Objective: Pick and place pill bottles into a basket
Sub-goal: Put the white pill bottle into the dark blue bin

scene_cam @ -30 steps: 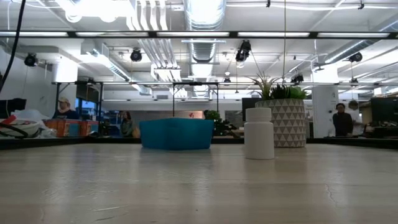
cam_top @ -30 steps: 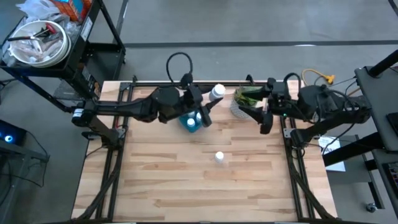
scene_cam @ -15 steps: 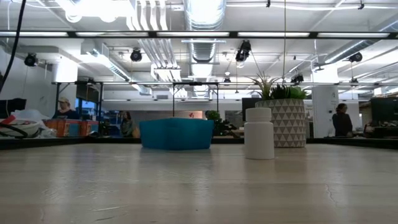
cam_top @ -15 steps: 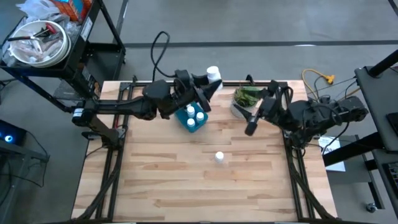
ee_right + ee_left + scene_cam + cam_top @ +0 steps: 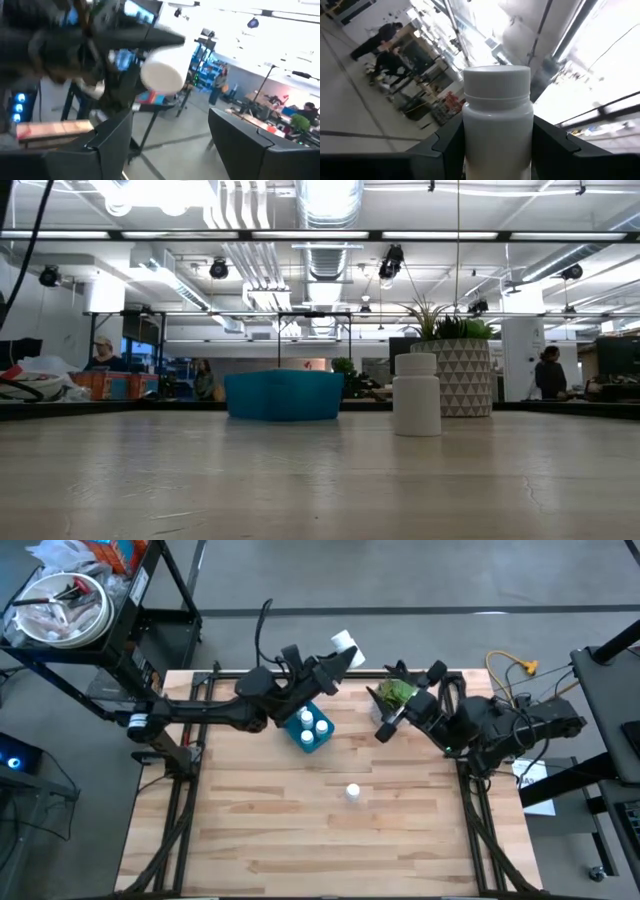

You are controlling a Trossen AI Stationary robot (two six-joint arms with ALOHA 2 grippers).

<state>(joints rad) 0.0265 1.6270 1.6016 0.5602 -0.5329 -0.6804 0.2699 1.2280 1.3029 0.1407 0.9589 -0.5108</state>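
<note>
My left gripper [image 5: 335,657] is shut on a white pill bottle [image 5: 345,642], high above the table's far edge, just beyond the blue basket [image 5: 310,728]. The basket stands on the table with four white-capped bottles showing in it; it also shows in the low view [image 5: 284,395]. Another pill bottle [image 5: 352,792] stands upright on its base at mid-table, also in the low view [image 5: 417,394]. My right gripper [image 5: 386,725] is open and empty, in the air beside the plant pot, right of the basket. My left gripper pinches the bottle's body [image 5: 496,142] between its two fingers [image 5: 449,145], one on each side, below the cap [image 5: 496,80]. The bottle lies across the fingers, cap pointing out to one side. It is lifted clear of the table and the basket, tilted.
A white patterned pot with a green plant [image 5: 393,698] stands at the far edge, right of the basket, close to my right gripper; it also shows in the low view [image 5: 463,375]. A black cart [image 5: 80,610] stands off the table's far left. People show in the room behind.
My left gripper has risen from over the basket and gone toward the table's far edge, tipping upward, still holding the bottle; the bottles in the basket now show. My right gripper has gone toward the table's far edge.
</note>
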